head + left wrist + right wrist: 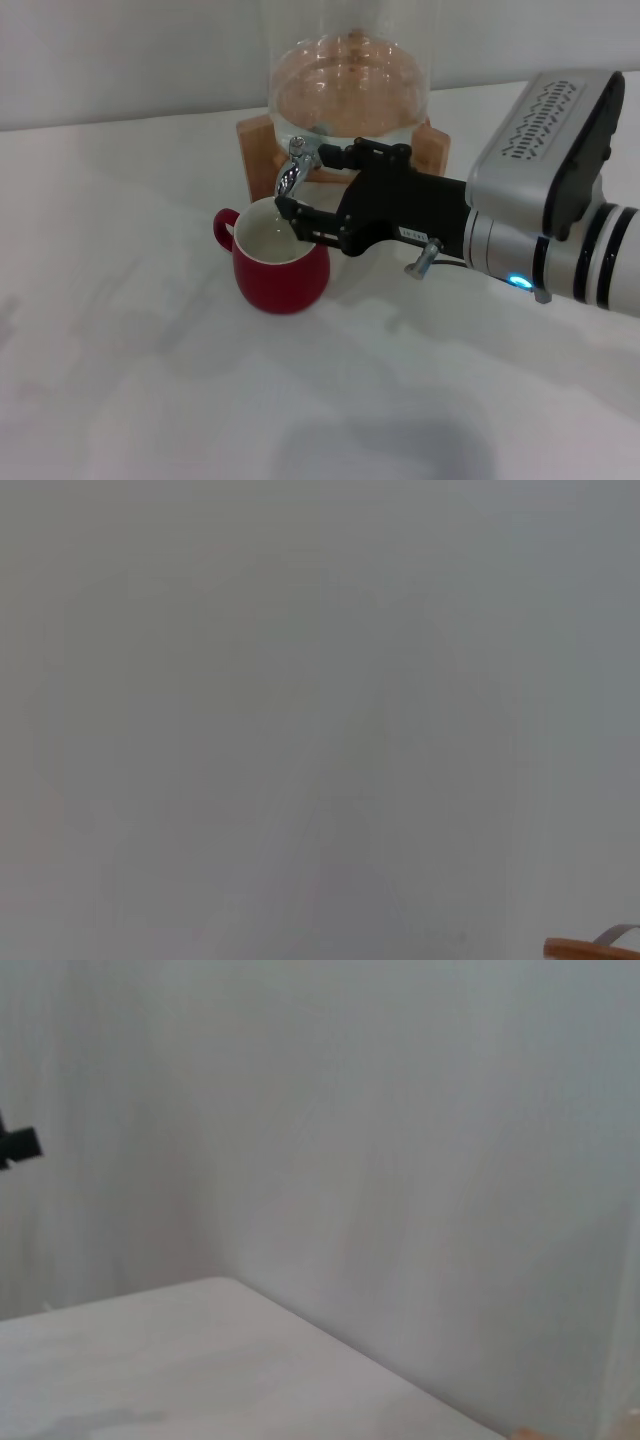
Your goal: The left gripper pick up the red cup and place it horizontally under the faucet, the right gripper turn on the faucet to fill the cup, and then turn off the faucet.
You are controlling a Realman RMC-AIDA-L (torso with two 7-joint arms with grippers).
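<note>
The red cup (280,270) stands upright on the white table, its handle pointing to the left, its white inside showing. It sits directly below the chrome faucet (293,172) of the glass water jar (345,85). My right gripper (300,187) reaches in from the right. Its black prongs stand apart, one by the faucet's top lever and one below, by the spout and over the cup's rim. The left gripper shows only as a black tip at the left edge of the right wrist view.
The jar rests on a wooden stand (258,150) at the back of the table (150,380). The left wrist view shows only a pale surface and a wooden edge (590,948). The right wrist view shows the table's surface (200,1360) and a wall.
</note>
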